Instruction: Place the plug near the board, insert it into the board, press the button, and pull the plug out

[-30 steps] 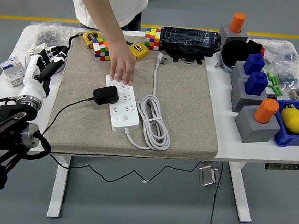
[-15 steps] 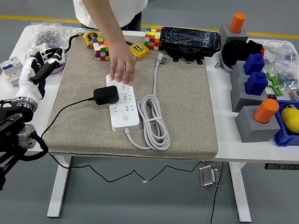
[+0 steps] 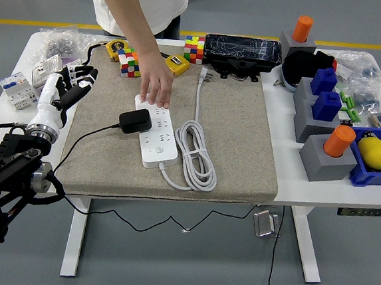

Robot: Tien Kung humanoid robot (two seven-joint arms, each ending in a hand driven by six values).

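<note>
A white power strip (image 3: 155,131) lies on the beige mat (image 3: 231,139) at the table's middle. A black plug adapter (image 3: 135,121) sits on the strip, overhanging its left edge, its black cord running off to the lower left. A person's hand (image 3: 156,88) presses flat on the strip's far end. My left hand (image 3: 74,79) hovers over the mat's left edge, fingers spread and empty, well left of the plug. The right arm is out of view.
The strip's coiled white cable (image 3: 196,153) lies right of it. Rubik's cubes (image 3: 129,62), yellow tape measures (image 3: 178,64) and a black box (image 3: 242,50) stand at the back. Grey and blue blocks (image 3: 324,107) and a blue bin (image 3: 379,159) fill the right side. Small parts (image 3: 15,90) lie far left.
My left hand has moved slightly to the right, from the table's left margin toward the mat's edge. The person's hand has stayed on the strip.
</note>
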